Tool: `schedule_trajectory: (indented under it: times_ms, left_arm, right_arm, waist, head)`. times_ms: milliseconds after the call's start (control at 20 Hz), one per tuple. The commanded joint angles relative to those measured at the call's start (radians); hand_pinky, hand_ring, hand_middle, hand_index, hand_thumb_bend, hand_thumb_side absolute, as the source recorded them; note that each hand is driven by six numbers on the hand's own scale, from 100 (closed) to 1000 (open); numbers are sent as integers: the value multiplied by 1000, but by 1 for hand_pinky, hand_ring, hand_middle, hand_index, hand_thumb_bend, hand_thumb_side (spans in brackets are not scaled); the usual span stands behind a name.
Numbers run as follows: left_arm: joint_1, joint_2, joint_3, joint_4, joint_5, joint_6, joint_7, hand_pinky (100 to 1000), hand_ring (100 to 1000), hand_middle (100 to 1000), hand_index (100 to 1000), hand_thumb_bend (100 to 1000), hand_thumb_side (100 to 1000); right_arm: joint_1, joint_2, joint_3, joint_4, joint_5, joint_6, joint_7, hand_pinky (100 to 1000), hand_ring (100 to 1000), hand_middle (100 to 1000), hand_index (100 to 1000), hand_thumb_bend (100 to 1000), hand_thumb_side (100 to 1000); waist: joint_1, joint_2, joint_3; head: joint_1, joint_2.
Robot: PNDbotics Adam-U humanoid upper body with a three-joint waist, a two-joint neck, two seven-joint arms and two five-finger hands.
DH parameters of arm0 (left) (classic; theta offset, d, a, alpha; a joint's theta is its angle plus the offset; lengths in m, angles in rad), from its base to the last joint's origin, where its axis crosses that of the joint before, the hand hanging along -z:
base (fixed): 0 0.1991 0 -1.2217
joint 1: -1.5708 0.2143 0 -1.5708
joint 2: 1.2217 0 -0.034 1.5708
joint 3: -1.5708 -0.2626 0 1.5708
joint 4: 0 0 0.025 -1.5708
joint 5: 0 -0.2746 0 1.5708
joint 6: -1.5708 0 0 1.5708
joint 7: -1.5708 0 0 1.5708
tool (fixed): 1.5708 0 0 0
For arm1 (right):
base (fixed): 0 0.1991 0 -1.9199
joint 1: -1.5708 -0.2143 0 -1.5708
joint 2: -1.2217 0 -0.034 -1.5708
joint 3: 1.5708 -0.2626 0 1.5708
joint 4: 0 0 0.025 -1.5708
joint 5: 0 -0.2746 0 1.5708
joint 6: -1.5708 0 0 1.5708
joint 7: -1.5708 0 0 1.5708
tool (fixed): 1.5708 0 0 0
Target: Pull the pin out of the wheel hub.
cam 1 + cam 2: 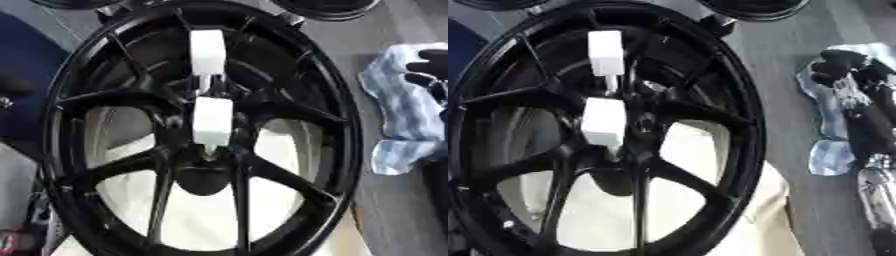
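Wheel [201, 130]: glossy black finish on rim and spokes, apparently painted metal, with bright highlights. Two pins [212, 120] at the hub: matt white blocks, seemingly plastic, smooth-faced. Cloth [404, 107]: soft, crumpled blue-and-white fabric. Right hand [859, 95]: black shell with silver metallic parts. Floor [798, 55]: matt grey surface.

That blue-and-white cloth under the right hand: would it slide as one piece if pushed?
Probably not. The cloth lies crumpled in soft folds, so it likely bunches rather than slides whole. It looks thin and light. The right hand is held above it, not touching it.
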Motion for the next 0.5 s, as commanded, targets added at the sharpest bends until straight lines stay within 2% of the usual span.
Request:
schedule_trajectory:
  times_ms: [50,250,500]
  left_arm:
    - [-6,39,2,-18,-9,-19,1,803,675,581,722,100,713]
    - [-9,108,-1,-18,-34,-77,3,804,680,586,727,100,669]
    - [-1,245,2,-18,-106,-189,13,807,690,602,738,100,586]
  right_arm:
    - [-5,-20,-9,-12,-7,-3,2,761,730,704,574,323,421]
    - [-1,-24,-8,-12,-6,-4,3,761,730,704,574,322,421]
    - [11,-34,-9,-12,-3,-7,3,761,730,704,574,322,421]
  waist:
    - [5,-19,-2]
    - [9,-24,-4]
    - [17,-33,-5]
  head:
    - [-10,-11]
    - [-20,-7]
    - [-29,-1]
